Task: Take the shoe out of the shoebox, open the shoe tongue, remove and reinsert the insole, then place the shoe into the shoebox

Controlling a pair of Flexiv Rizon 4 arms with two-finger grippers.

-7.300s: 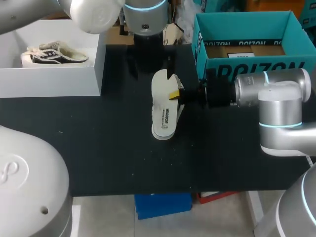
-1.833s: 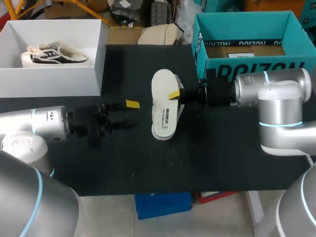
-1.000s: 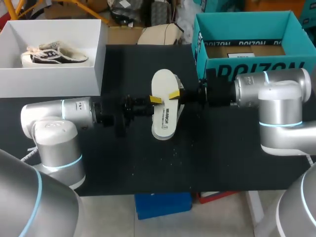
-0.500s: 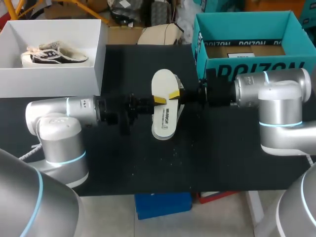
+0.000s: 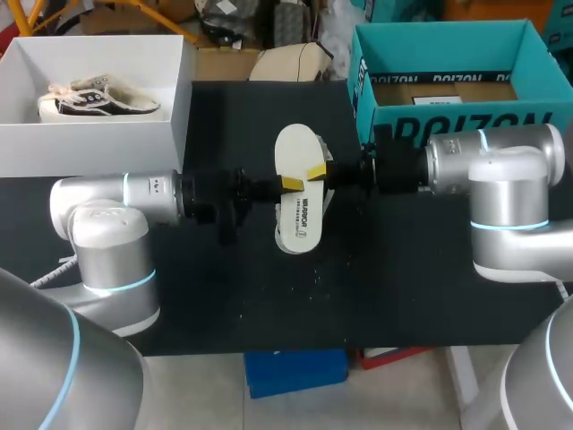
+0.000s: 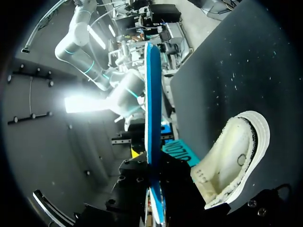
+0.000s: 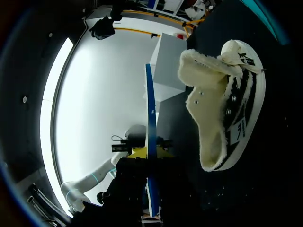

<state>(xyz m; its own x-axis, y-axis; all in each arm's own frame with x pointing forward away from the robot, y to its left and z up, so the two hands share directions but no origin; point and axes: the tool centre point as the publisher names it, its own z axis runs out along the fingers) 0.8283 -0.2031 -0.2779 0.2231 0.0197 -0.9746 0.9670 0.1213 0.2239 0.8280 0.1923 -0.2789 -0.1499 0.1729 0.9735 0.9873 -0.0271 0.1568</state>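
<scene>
Black table [image 5: 179, 296] carried a white shoebox [image 5: 98, 148] at far left; at centre, left gripper [image 5: 289, 184] and right gripper [image 5: 315, 171] clamped opposite edges of the insole [image 5: 301, 215], fleece-lined shoe [image 7: 222, 104] lying beneath; teal box [image 5: 448, 116] stood far right.

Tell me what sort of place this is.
Likely a robot lab bench: left arm and right arm meet at an insole over a black table, with a white shoebox and a teal box at its far side.
</scene>
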